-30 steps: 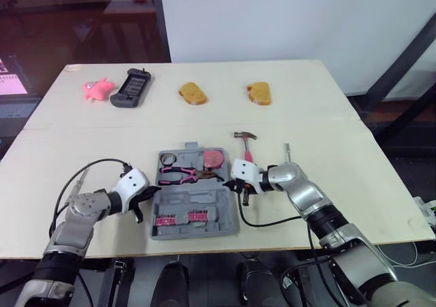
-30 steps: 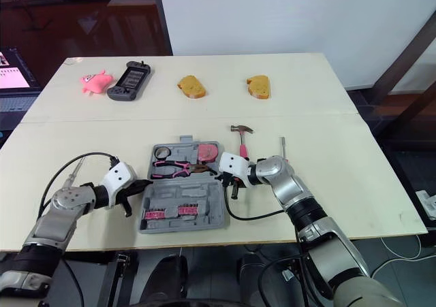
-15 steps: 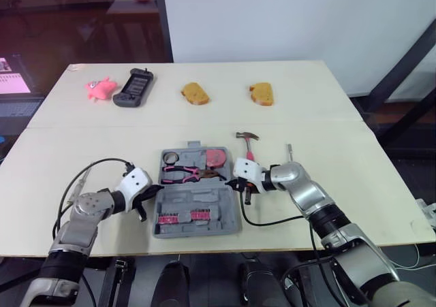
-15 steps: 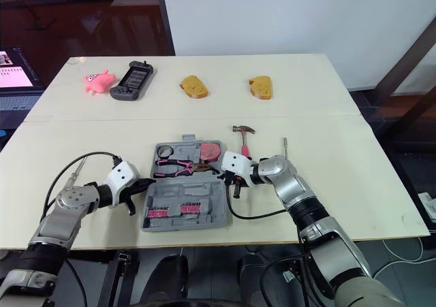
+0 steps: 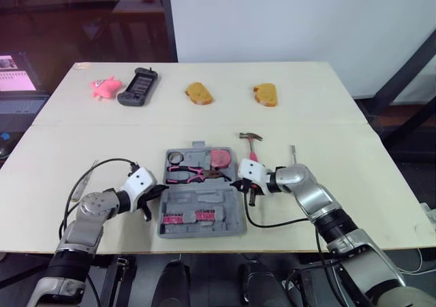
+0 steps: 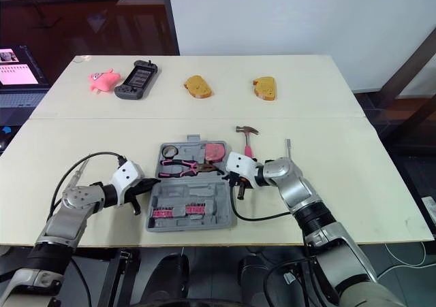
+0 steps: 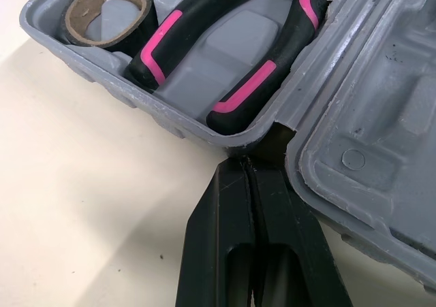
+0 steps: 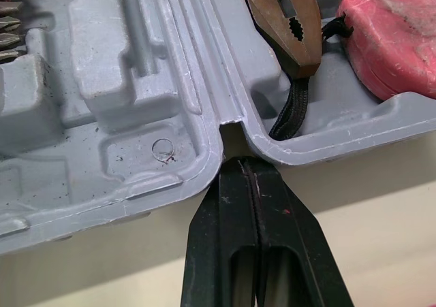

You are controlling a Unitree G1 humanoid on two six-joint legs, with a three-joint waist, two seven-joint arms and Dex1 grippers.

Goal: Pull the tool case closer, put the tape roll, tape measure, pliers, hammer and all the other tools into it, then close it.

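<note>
The open grey tool case lies flat by the middle of the tabletop's near edge. The left gripper has its fingers pressed together, with the tips touching the hinge notch on the case's left side. The right gripper, fingers also together, touches the notch on the right side. In the farther half lie the tape roll, the pliers and the pink tape measure. The hammer lies on the tabletop just beyond the right gripper, outside the case, with a thin metal tool near it. Toward the far edge are a pink toy, a black handheld device and two brown bread-like pieces.
</note>
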